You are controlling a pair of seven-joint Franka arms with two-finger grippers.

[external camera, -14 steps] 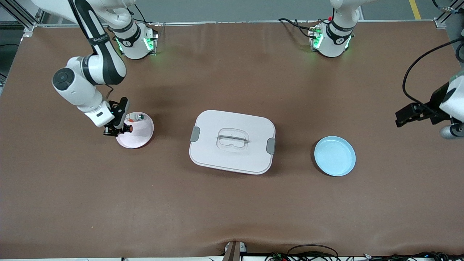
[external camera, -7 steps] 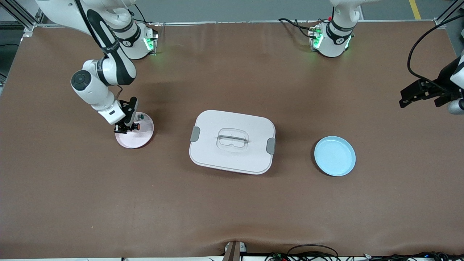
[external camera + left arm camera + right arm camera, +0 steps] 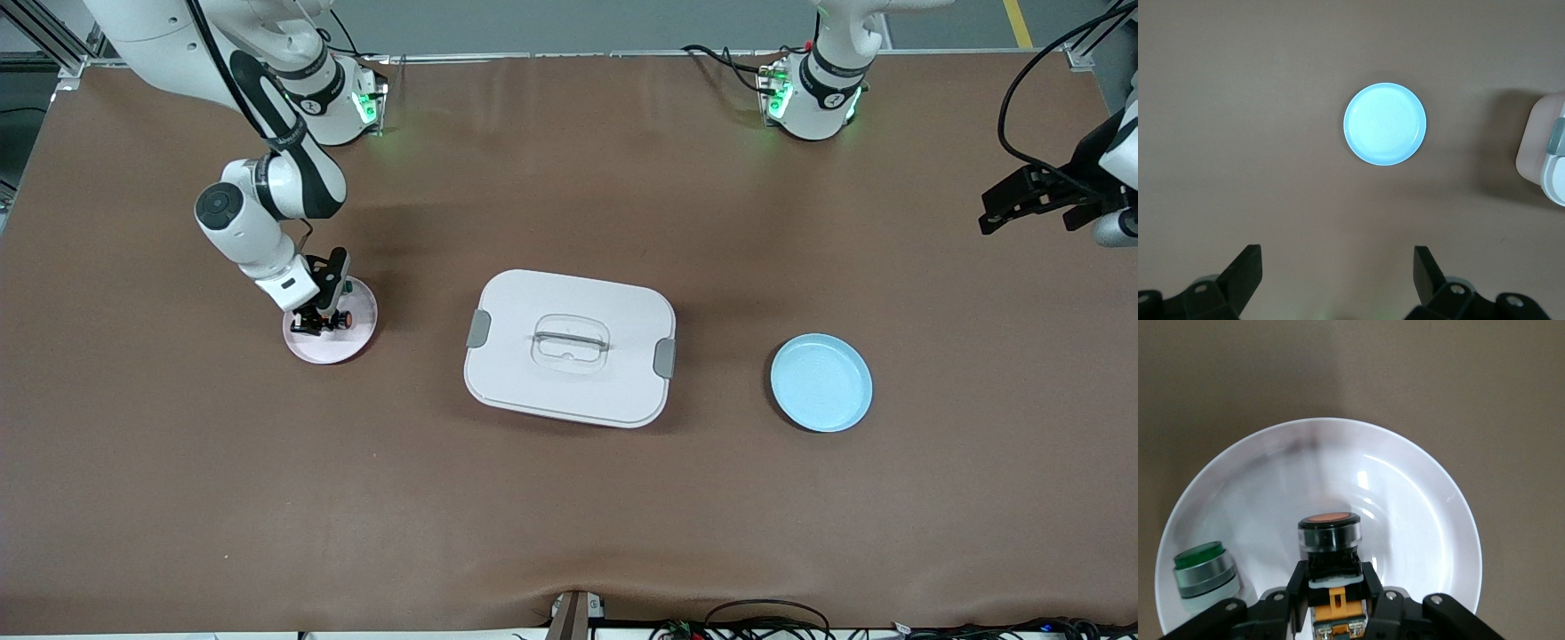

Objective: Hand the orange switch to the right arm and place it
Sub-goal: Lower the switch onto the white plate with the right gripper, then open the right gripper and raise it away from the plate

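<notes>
My right gripper (image 3: 322, 318) is shut on the orange switch (image 3: 343, 316) and holds it low over the pink plate (image 3: 336, 348) near the right arm's end of the table. In the right wrist view the fingers (image 3: 1295, 587) clamp the switch's black body. Its orange face (image 3: 1329, 519) points away from the wrist, and its tan-orange rear block sits between the jaws of the right gripper (image 3: 1333, 588). I cannot tell whether the switch touches the plate (image 3: 1431, 477). My left gripper (image 3: 989, 212) is open and empty, high over the left arm's end of the table, its fingertips (image 3: 1248, 267) wide apart.
A green-topped switch (image 3: 1203, 570) lies in the same plate beside the held one. A white lidded box (image 3: 569, 347) sits mid-table and also shows in the left wrist view (image 3: 1546, 150). A light blue plate (image 3: 821, 382) lies toward the left arm's end and shows under the left gripper (image 3: 1385, 123).
My right gripper has lowered the orange switch toward the plate. My left gripper has drawn a little toward the arms' bases.
</notes>
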